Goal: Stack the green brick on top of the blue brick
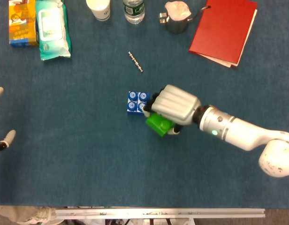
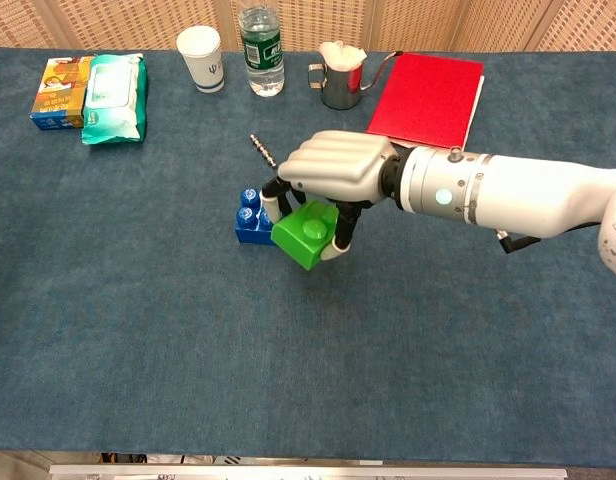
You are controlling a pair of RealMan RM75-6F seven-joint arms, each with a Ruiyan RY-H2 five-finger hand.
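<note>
The blue-carpeted worktop [image 2: 138, 330] lies open across its near half, with clutter mostly along the far edge. The right hand [image 2: 333, 172] clamps the green brick [image 2: 305, 233], tilted, just beside and partly over the blue brick [image 2: 250, 220]. At the left border, the left hand [image 1: 1, 136] shows only fingertips, spread.

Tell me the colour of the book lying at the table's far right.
Red: the book has a plain red cover, clearest in the head view.
</note>
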